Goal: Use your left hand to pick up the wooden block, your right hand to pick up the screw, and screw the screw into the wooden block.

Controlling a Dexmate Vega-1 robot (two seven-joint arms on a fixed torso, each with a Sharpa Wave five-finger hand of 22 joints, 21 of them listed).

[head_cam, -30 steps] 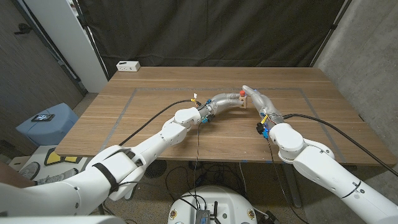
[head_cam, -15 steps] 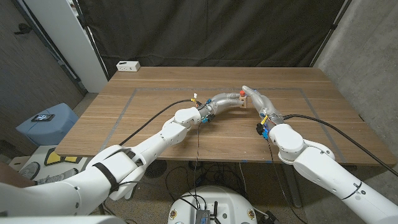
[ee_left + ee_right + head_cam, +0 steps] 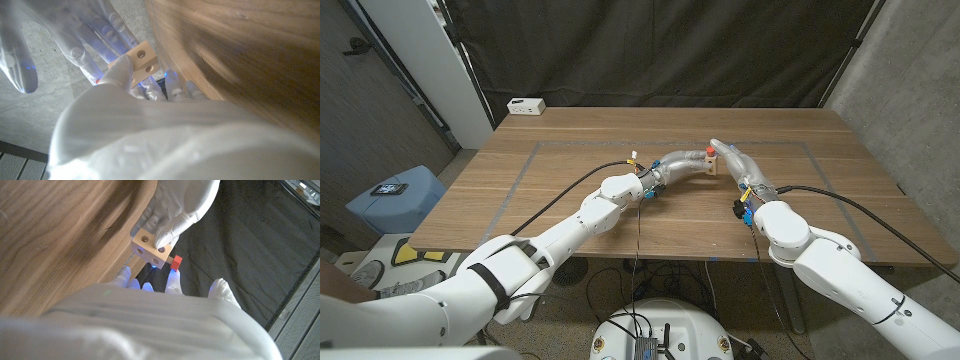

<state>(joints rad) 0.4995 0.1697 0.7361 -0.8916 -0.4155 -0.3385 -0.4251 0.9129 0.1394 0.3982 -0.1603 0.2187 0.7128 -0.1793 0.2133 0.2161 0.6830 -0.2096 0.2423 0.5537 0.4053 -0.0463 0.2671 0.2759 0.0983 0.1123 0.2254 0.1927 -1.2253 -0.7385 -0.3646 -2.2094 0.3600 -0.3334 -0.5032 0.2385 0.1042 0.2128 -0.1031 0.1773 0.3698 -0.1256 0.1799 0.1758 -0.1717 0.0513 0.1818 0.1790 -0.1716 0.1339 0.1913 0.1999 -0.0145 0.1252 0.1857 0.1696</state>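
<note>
Wood-grained and brown, the bench (image 3: 570, 190) carried a taped rectangular outline, and both arms met over its far middle section. The left hand (image 3: 682, 160) reached in from the robot's left, and its fingers (image 3: 120, 75) gripped the wooden block (image 3: 713, 161), a small pale cube with round holes in its faces. In the head view the block sat between the two hands, raised off the bench surface. The left wrist view showed the block (image 3: 142, 59) pinched at the fingertips, with two holes visible on the exposed faces.

The right hand (image 3: 734, 160) approached from the robot's right and met the block on its right side. The screw (image 3: 175, 263), identified by its red head, sat against one face of the block (image 3: 151, 246) in the right wrist view, just beyond the right hand's fingertips (image 3: 173, 282). In the head view the red head (image 3: 708, 148) appeared at the block's top edge. The right hand was open, and its fingers were not holding the screw.

A white box (image 3: 526, 105) rested at the bench's far left corner, well apart from the hands. Black cables (image 3: 555, 195) ran along both forearms. A dark curtain (image 3: 660, 50) hung behind the bench.
</note>
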